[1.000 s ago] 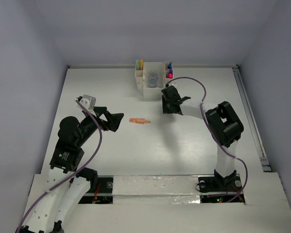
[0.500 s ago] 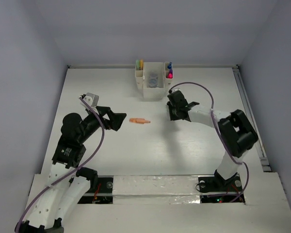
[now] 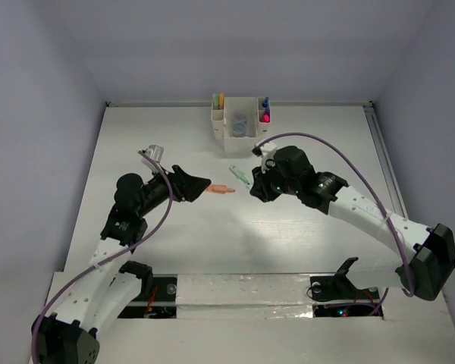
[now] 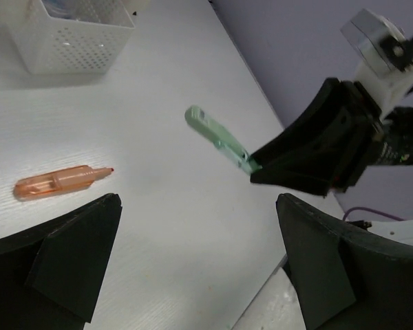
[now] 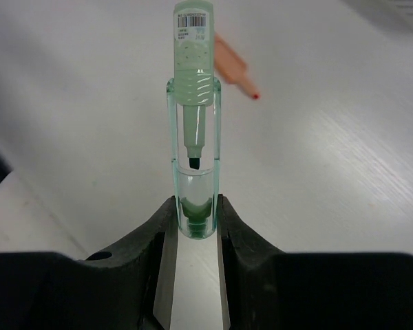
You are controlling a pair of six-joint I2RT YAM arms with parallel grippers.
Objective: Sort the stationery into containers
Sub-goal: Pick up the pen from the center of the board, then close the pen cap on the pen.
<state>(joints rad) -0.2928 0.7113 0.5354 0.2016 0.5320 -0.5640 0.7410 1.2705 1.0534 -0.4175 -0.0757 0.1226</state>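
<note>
Currently two markers sit outside the one white organizer at upper centre. One mint green marker is clamped by its end in the right tool. One peach marker lies on the table, centre frame, just ahead of the wide-spread left tool. The organizer's contents are too small to count.

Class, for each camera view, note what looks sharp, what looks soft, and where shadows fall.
Top external: even light, faint soft shadow on the table beneath the right arm. Left wrist: peach marker crisp, own fingers dark. Right wrist: mint green marker sharp, peach marker behind it blurred.
</note>
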